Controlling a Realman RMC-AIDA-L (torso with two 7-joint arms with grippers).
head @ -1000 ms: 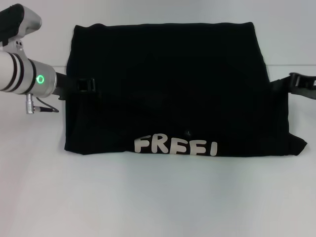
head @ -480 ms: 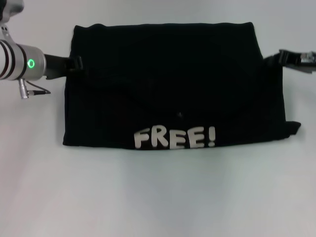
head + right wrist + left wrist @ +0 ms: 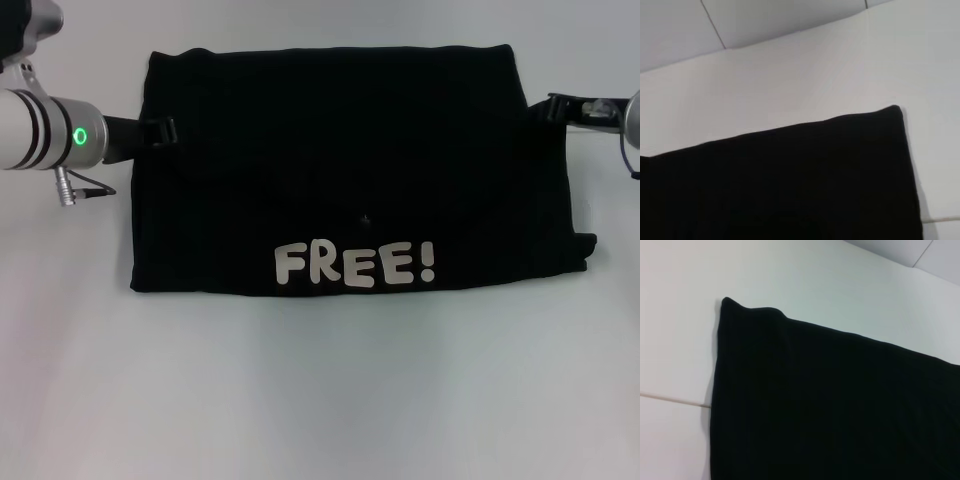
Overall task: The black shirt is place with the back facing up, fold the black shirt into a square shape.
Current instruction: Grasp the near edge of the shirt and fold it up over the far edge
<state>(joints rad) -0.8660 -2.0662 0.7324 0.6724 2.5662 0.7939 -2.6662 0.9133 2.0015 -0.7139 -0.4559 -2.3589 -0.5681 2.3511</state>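
The black shirt [image 3: 340,170] lies flat on the white table as a wide folded rectangle. Its cream "FREE!" lettering [image 3: 355,265] faces up along the near edge. A small fold sticks out at the near right corner [image 3: 585,250]. My left gripper [image 3: 163,130] is at the shirt's left edge, near the far corner. My right gripper [image 3: 553,105] is at the shirt's right edge, near the far corner. The left wrist view shows the shirt's far left corner [image 3: 830,410]. The right wrist view shows the far right corner [image 3: 790,185].
The white table [image 3: 320,400] runs bare in front of the shirt and along both sides. A thin seam [image 3: 670,399] crosses the table by the shirt's left edge. A pale wall with panel lines [image 3: 715,25] stands behind the table.
Both grippers have moved farther back. The near fold has settled flat, so the whole "FREE!" lettering now shows.
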